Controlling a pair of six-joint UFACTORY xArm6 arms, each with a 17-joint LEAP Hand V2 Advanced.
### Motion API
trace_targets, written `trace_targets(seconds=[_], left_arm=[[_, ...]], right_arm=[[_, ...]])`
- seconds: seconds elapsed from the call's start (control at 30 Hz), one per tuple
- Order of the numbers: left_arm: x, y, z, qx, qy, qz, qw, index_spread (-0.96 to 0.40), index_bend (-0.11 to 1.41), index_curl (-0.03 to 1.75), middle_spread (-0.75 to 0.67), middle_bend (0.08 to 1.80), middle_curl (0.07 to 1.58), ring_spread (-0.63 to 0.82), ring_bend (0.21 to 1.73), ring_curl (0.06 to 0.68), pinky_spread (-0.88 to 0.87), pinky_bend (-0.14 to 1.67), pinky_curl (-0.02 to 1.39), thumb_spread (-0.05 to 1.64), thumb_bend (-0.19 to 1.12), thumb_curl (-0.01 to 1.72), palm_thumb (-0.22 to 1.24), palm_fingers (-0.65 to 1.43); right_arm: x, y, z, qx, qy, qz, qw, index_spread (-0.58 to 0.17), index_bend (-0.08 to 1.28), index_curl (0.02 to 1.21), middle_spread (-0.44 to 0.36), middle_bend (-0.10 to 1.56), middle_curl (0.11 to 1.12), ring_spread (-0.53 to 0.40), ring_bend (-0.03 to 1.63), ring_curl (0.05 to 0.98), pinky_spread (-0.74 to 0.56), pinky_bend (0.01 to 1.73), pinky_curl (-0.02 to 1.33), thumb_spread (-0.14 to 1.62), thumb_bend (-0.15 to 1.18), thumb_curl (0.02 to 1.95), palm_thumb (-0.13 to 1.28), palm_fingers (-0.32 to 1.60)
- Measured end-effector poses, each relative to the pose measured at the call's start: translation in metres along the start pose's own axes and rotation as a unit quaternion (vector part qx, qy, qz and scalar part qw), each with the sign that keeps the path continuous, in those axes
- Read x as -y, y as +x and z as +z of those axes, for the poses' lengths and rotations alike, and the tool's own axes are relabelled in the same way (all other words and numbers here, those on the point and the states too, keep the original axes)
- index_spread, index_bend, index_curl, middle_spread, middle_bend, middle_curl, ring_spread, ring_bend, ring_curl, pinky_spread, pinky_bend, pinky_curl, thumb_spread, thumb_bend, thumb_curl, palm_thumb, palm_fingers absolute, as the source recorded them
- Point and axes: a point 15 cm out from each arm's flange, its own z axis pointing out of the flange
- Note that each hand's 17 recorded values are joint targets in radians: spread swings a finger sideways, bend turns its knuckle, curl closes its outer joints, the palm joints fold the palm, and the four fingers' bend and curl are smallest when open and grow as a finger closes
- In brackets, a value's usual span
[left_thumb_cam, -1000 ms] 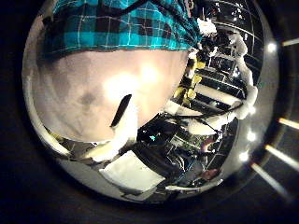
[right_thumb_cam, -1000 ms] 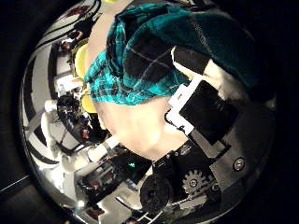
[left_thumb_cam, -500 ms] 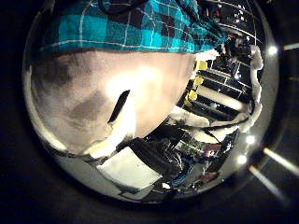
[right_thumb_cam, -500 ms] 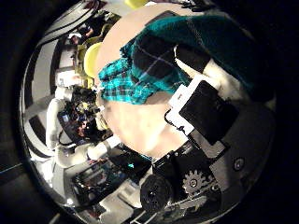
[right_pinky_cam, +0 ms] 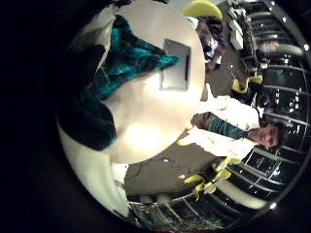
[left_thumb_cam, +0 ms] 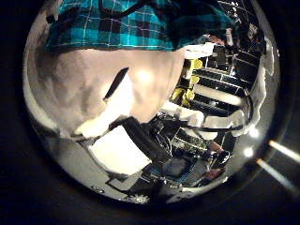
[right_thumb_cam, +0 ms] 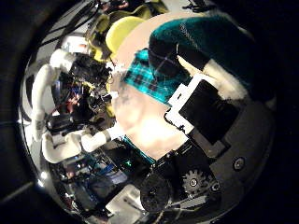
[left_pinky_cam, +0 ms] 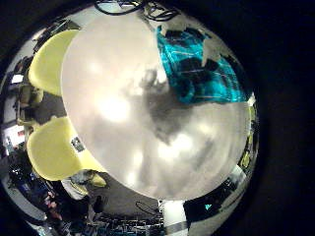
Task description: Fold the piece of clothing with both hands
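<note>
The checked piece of clothing (left_pinky_cam: pixel 202 64) lies at one side of the round white table (left_pinky_cam: pixel 128 118) in the left little finger side palm view. In the right thumb side palm view it (right_thumb_cam: pixel 201 37) fills the space close to my right hand (right_thumb_cam: pixel 201 107), whose fingers (right_thumb_cam: pixel 192 61) curl onto it. The right little finger side palm view shows it (right_pinky_cam: pixel 121 63) running from beside the palm down onto the table (right_pinky_cam: pixel 155 112). In the left thumb side palm view my left hand (left_thumb_cam: pixel 127 141) reaches a straight finger (left_thumb_cam: pixel 117 84) over bare table beside the cloth (left_thumb_cam: pixel 122 23).
Two yellow chairs (left_pinky_cam: pixel 49 64) (left_pinky_cam: pixel 54 147) stand at the table's rim, away from the cloth. Another yellow chair (right_thumb_cam: pixel 126 28) shows past the table in the right thumb side palm view, near a white robot arm (right_thumb_cam: pixel 51 84).
In the right thumb view the checked part of the cloth now covers less of the view, and the whole picture has shifted. The left thumb view has shifted a little, with the cloth still beside the hand.
</note>
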Motion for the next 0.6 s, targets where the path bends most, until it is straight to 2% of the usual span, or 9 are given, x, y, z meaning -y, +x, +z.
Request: trace_targets(seconds=[0.1, 0.27, 0.3, 0.4, 0.5, 0.57, 0.6], left_arm=[[-0.024, -0.015, -0.012, 0.005, 0.014, -0.023, 0.9996, -0.17, 0.23, 0.44, -0.13, 0.39, 0.48, -0.19, 0.77, 0.289, 0.03, 0.25, 0.34, 1.12, -0.01, 0.35, 0.46, 0.51], [-0.054, -0.041, -0.024, 0.018, 0.037, -0.058, 0.9974, -0.20, 0.26, 0.47, -0.18, 0.43, 0.53, -0.24, 0.79, 0.307, -0.03, 0.25, 0.35, 1.12, -0.01, 0.37, 0.52, 0.52], [-0.058, -0.046, -0.024, 0.018, 0.038, -0.064, 0.9971, -0.21, 0.27, 0.49, -0.19, 0.44, 0.54, -0.26, 0.79, 0.313, -0.03, 0.26, 0.35, 1.12, -0.01, 0.38, 0.54, 0.53], [-0.077, -0.062, -0.024, 0.014, 0.043, -0.081, 0.9957, -0.23, 0.29, 0.52, -0.21, 0.45, 0.58, -0.27, 0.81, 0.325, -0.06, 0.27, 0.36, 1.12, -0.01, 0.40, 0.57, 0.51], [-0.090, -0.065, -0.021, 0.012, 0.045, -0.088, 0.9950, -0.24, 0.30, 0.54, -0.22, 0.46, 0.60, -0.28, 0.82, 0.336, -0.07, 0.29, 0.37, 1.12, -0.01, 0.41, 0.59, 0.51], [-0.094, -0.066, -0.023, 0.014, 0.049, -0.090, 0.9947, -0.25, 0.31, 0.55, -0.23, 0.46, 0.62, -0.29, 0.82, 0.344, -0.08, 0.30, 0.38, 1.13, -0.01, 0.42, 0.59, 0.50], [-0.096, -0.065, -0.023, 0.014, 0.050, -0.091, 0.9945, -0.25, 0.31, 0.56, -0.23, 0.47, 0.63, -0.29, 0.83, 0.348, -0.08, 0.30, 0.38, 1.13, -0.01, 0.43, 0.60, 0.49]], right_arm=[[0.038, -0.043, 0.017, -0.023, 0.016, -0.033, 0.999, -0.269, 1.09, 0.85, -0.112, 1.36, 0.76, -0.207, 1.39, 0.734, -0.17, 1.09, 1.24, 1.03, -0.01, 0.94, 1.03, 1.12], [0.084, -0.105, 0.061, -0.029, 0.030, -0.072, 0.997, -0.263, 1.09, 0.85, -0.111, 1.36, 0.75, -0.209, 1.38, 0.736, -0.18, 1.09, 1.24, 1.01, -0.02, 0.95, 1.00, 1.13], [0.093, -0.113, 0.067, -0.030, 0.037, -0.073, 0.996, -0.262, 1.09, 0.84, -0.113, 1.35, 0.75, -0.208, 1.38, 0.734, -0.18, 1.08, 1.24, 1.01, -0.06, 0.93, 0.91, 1.13], [0.114, -0.129, 0.089, -0.030, 0.055, -0.076, 0.995, -0.270, 1.02, 0.82, -0.116, 1.33, 0.73, -0.208, 1.38, 0.720, -0.19, 1.07, 1.20, 1.03, -0.05, 0.89, 0.86, 1.12], [0.124, -0.131, 0.104, -0.029, 0.059, -0.079, 0.995, -0.311, 0.76, 0.79, -0.145, 1.21, 0.69, -0.216, 1.37, 0.685, -0.27, 1.05, 1.09, 1.06, -0.04, 0.83, 0.77, 0.93], [0.124, -0.126, 0.105, -0.029, 0.059, -0.079, 0.995, -0.326, 0.49, 0.73, -0.196, 1.00, 0.63, -0.245, 1.36, 0.674, -0.35, 1.11, 1.05, 1.08, -0.04, 0.79, 0.70, 0.48], [0.123, -0.123, 0.105, -0.028, 0.058, -0.078, 0.995, -0.338, 0.40, 0.68, -0.203, 0.87, 0.59, -0.247, 1.29, 0.645, -0.33, 1.09, 1.03, 1.08, -0.04, 0.77, 0.68, 0.24]])
